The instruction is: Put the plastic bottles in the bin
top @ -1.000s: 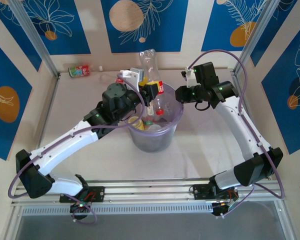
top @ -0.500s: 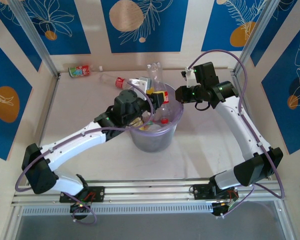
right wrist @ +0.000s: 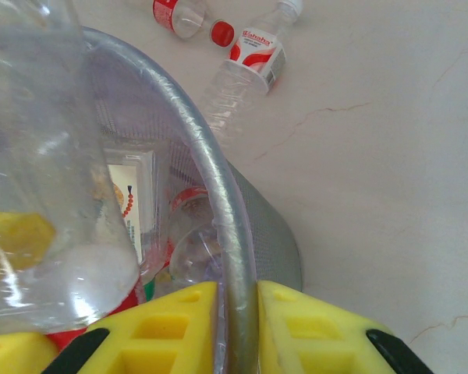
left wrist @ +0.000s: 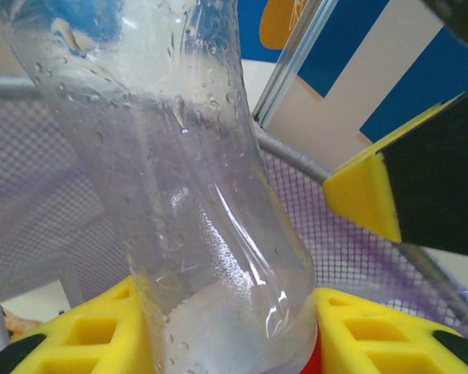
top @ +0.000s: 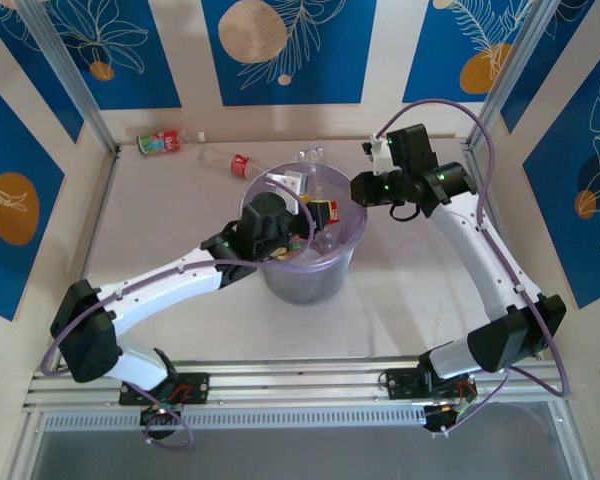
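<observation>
My left gripper [top: 315, 213] is inside the mouth of the bin [top: 352, 236], shut on a clear plastic bottle [left wrist: 210, 234] that stands upright between its yellow fingers [left wrist: 374, 335]. The same bottle [right wrist: 47, 156] looms at the left of the right wrist view. My right gripper [right wrist: 238, 327] is shut on the bin's rim [right wrist: 218, 195] at its far right side. Other bottles lie inside the bin, one with a red cap [right wrist: 189, 199]. On the table behind it lie two red-labelled bottles [right wrist: 249, 66] [top: 225, 160] and a red-and-green one [top: 160, 141].
The bin stands mid-table between both arms. Metal frame posts [top: 75, 85] and blue-patterned walls close the table at the left, back and right. An aluminium rail [top: 300, 380] runs along the near edge.
My left arm has swung forward and down, carrying the clear bottle from above the bin's far rim into its mouth. The right gripper has stayed on the rim.
</observation>
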Controlling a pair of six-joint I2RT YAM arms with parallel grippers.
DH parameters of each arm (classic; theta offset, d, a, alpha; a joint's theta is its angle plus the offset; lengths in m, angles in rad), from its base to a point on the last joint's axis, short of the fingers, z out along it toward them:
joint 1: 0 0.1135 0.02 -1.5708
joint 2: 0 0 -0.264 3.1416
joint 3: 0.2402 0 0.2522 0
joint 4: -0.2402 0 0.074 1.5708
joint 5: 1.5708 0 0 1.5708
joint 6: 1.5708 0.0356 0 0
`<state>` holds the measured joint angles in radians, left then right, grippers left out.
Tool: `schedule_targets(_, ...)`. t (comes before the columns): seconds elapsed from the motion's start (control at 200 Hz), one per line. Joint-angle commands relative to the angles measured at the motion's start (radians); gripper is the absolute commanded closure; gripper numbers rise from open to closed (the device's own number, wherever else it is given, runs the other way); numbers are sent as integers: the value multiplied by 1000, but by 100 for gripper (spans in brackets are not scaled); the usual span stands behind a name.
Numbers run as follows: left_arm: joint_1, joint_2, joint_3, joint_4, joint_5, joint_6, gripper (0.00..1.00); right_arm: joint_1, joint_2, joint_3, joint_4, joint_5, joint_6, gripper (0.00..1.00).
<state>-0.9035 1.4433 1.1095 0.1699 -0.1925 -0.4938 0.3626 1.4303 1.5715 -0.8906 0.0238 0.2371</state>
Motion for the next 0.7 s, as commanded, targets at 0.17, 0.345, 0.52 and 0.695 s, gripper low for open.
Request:
schedule_targets(0.17, -20, 13, 0, 4, 10, -19, 51, 10, 5, 0, 14, -19, -12, 81)
schedule_targets(0.345, -21, 4, 23, -24, -4, 19, 9, 11, 1, -1, 11, -18, -11, 81)
schedule_targets(0.52, -18, -20, 39, -54, -29, 63, 0, 10, -1, -2, 13, -19, -11, 81)
schedule_targets(0.695, -4, -63, 72, -89, -70, 111, 8, 10, -5, -2, 11, -19, -12, 81)
